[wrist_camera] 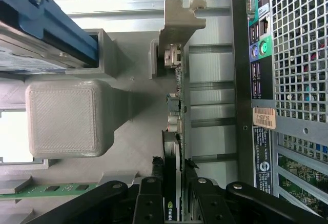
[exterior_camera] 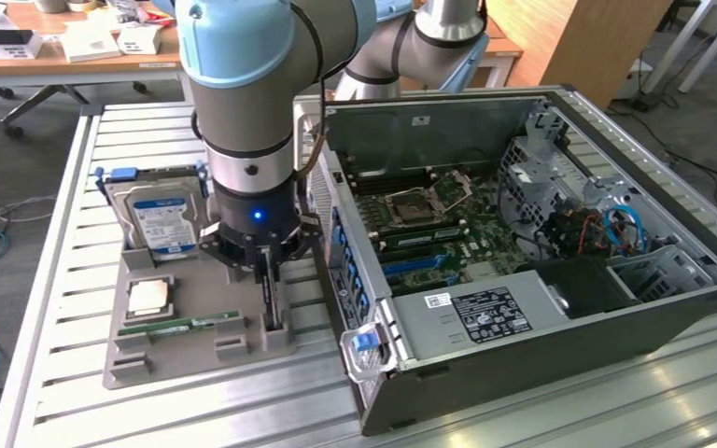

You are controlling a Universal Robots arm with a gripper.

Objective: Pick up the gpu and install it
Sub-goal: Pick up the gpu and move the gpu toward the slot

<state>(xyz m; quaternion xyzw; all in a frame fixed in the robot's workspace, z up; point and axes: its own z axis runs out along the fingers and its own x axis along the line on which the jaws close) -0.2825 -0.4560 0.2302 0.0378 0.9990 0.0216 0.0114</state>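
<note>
The gpu [wrist_camera: 177, 106] stands on edge in a slot of the grey holder [exterior_camera: 134, 364], seen edge-on in the wrist view with its silver bracket [wrist_camera: 179, 24] at the far end. My gripper [wrist_camera: 173, 183] straddles the card, a black finger [wrist_camera: 152, 188] pressed against each side of it. In the exterior view the gripper [exterior_camera: 269, 280] points straight down over the holder's right-hand slot, and the dark card [exterior_camera: 274, 313] shows just below the fingers. The card still sits in its slot, right beside the open computer case [exterior_camera: 521, 233].
On the holder stand a hard drive [exterior_camera: 160, 219] with a blue label, a processor [exterior_camera: 149, 297] and a green RAM stick [exterior_camera: 190, 324]. The case lies on its side with the motherboard [exterior_camera: 428, 219] exposed. Its rear panel [wrist_camera: 287, 80] runs close along the card.
</note>
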